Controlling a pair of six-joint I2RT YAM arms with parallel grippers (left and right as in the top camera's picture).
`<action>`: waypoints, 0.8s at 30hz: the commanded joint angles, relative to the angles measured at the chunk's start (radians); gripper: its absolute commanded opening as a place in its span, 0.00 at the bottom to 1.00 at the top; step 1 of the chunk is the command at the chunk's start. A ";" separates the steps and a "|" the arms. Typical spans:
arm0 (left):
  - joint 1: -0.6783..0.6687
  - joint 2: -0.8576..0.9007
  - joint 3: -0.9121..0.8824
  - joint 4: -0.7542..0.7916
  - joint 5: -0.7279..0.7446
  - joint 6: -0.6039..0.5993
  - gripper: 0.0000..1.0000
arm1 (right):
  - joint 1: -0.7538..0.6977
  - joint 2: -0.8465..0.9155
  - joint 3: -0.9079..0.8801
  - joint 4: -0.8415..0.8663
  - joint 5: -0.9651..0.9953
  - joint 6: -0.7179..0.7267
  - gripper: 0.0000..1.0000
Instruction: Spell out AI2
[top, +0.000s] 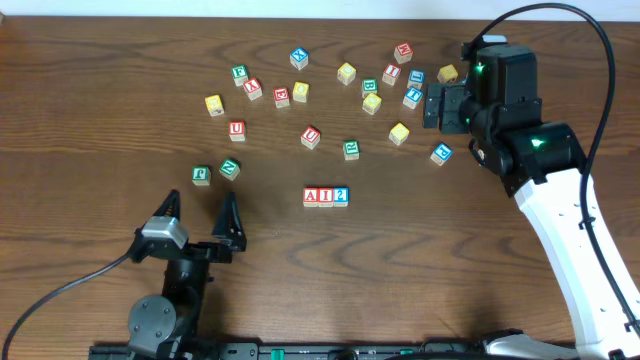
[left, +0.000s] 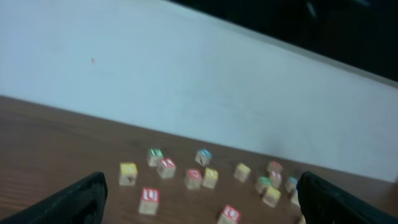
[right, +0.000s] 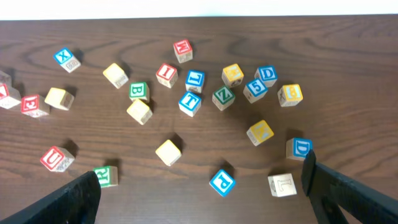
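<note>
Three letter blocks stand touching in a row at the table's middle in the overhead view: a red A (top: 311, 197), a red I (top: 326, 197) and a blue 2 (top: 341, 196). My left gripper (top: 200, 216) is open and empty near the front left, well apart from the row; in the left wrist view its fingers (left: 202, 202) frame distant blocks. My right gripper (top: 432, 106) is open and empty at the back right, above scattered blocks; in the right wrist view its fingers (right: 202, 193) flank a blue P block (right: 222, 182).
Several loose letter blocks are scattered across the back of the table, such as a green one (top: 202, 175), a red U (top: 237, 129) and a yellow one (top: 399, 133). A white wall (left: 186, 81) stands behind the table.
</note>
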 joint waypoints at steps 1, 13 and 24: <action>0.044 -0.063 -0.045 0.039 -0.003 0.065 0.96 | 0.000 -0.008 0.016 0.000 0.002 -0.015 0.99; 0.194 -0.063 -0.098 0.102 0.204 0.342 0.96 | 0.000 -0.008 0.016 0.000 0.002 -0.015 0.99; 0.274 -0.063 -0.163 0.006 0.258 0.334 0.96 | 0.000 -0.008 0.016 0.000 0.002 -0.015 0.99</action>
